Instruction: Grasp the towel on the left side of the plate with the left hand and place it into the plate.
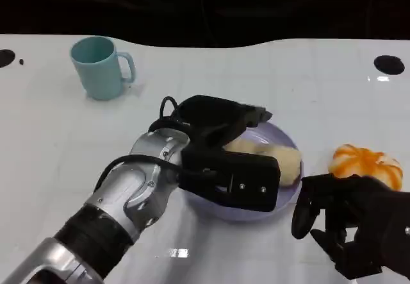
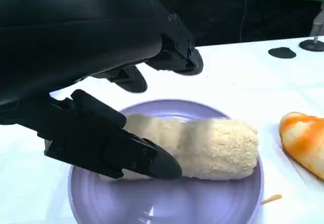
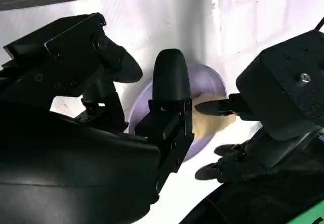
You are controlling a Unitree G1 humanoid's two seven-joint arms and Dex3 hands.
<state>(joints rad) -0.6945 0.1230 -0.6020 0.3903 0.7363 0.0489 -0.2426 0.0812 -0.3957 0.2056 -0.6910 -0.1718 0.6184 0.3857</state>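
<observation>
Two hands share the white table [image 1: 211, 252], and the left hand [image 1: 224, 152] reaches over the lilac plate [image 1: 289, 200], where the rolled cream towel [image 2: 202, 145] already lies on its side. The wrist view shows that hand's fingers [image 2: 147, 161] spread on either side of the roll, one touching its near flank, the others raised above it, so the grip looks let go and the hand holds nothing. The right hand [image 1: 349, 223] rests near the plate's right edge with fingers loosely curled around nothing. An orange-and-white object [image 1: 366, 164] lies just beside the plate, and a teal mug [image 1: 99, 66] stands well apart at the far left. The risk, as I judge it, is in the withdrawal: a fingertip brushing the soft pile could drag or roll the towel toward the rim, or nudge the light plate.
</observation>
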